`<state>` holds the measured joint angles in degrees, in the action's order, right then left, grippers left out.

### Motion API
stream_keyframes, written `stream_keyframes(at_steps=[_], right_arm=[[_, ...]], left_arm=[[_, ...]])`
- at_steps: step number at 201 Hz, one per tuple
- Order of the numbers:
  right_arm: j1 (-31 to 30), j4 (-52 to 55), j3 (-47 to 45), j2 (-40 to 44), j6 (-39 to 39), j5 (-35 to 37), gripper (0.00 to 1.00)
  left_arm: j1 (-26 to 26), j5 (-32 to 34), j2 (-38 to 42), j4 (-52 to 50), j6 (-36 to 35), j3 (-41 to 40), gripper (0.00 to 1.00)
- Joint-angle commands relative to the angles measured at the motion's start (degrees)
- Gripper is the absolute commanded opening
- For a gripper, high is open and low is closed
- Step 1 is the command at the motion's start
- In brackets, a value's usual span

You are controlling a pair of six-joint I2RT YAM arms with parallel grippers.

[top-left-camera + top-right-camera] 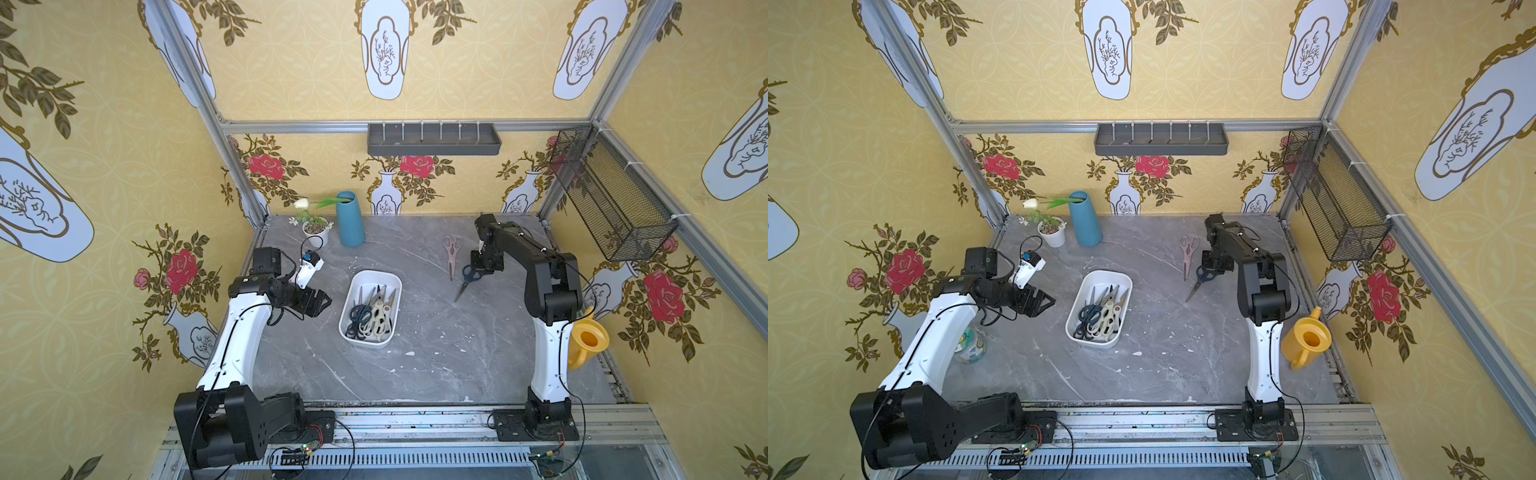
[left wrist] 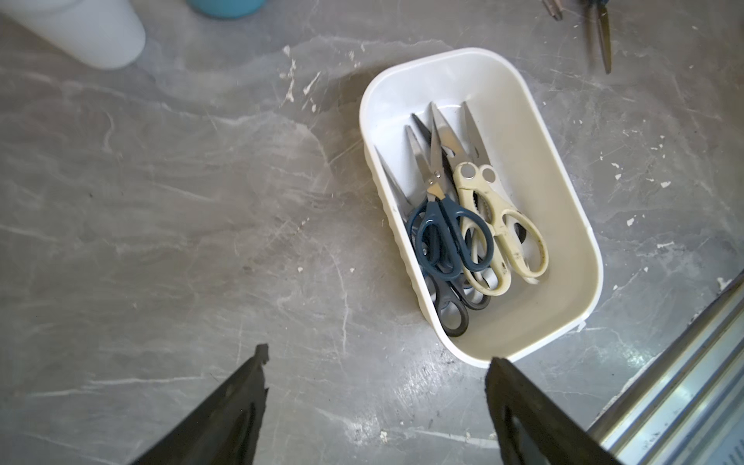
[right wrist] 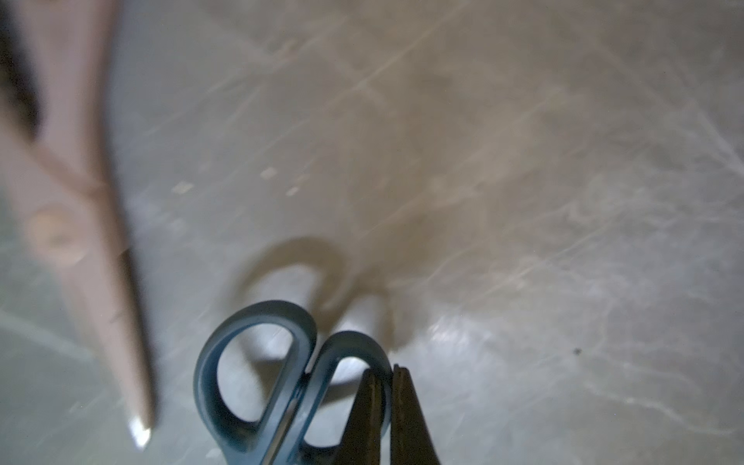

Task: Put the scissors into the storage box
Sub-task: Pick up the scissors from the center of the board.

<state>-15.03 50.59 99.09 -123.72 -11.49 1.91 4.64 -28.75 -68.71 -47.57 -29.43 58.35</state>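
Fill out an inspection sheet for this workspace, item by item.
Surface: grey marbled table, scattered white flecks.
Job's things: storage box holds several scissors with navy, black and cream handles; blue scissors in the right gripper; pink scissors lie flat on the table beside them.
Clutter: blue vase, potted plant, yellow watering can.
Grippers: left gripper open and empty, beside the box; right gripper shut on the blue scissors' handle loop.
Cables: black cable loops at the left wrist; more at both arm bases.
Surroundings: grey tray and wire mesh basket on the walls; floral wallpaper.
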Motion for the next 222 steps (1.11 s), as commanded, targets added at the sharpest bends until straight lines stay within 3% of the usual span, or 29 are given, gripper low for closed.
stream_keyframes(at_steps=[1,26,40,61,75,94,113,177,222], right_arm=[[-2.46,3.16,-1.93,4.76,3.56,-7.42,0.0],[-5.89,5.46,-5.15,9.08,3.77,-10.02,0.0],[-7.32,6.09,-6.32,10.39,3.92,-16.41,0.0],[-11.53,6.96,-6.12,11.06,3.59,-25.04,0.0],[-15.48,8.09,-4.26,10.33,3.1,-29.11,0.0],[-20.82,8.6,-1.05,8.79,1.99,-32.82,0.0],[-24.96,9.69,2.84,6.22,1.04,-33.59,0.0],[-28.82,8.06,6.03,4.69,-1.41,-34.16,0.0],[-29.19,6.41,3.21,6.43,-1.52,-35.45,0.0]], left_arm=[[0.03,-8.38,3.17,3.63,-15.1,-1.74,0.89],[-0.12,-16.35,7.8,10.88,-27.51,-5.54,0.91],[-0.6,-21.25,9.37,15.08,-35.03,-7.59,0.91],[-4.23,-25.46,11.22,29.11,-45.18,-13.95,0.94],[-7.95,-26.16,9.59,37.44,-50.77,-16.34,0.95],[-12.53,-27.12,5.12,40.26,-58.39,-15.2,0.9],[-15.72,-27.51,1.62,50.3,-61.58,-16.59,0.88],[-16.69,-31.69,-5.39,46.88,-87.31,-17.56,0.83],[-18.3,-29.95,-9.02,46.95,-94.46,-17.3,0.74]])
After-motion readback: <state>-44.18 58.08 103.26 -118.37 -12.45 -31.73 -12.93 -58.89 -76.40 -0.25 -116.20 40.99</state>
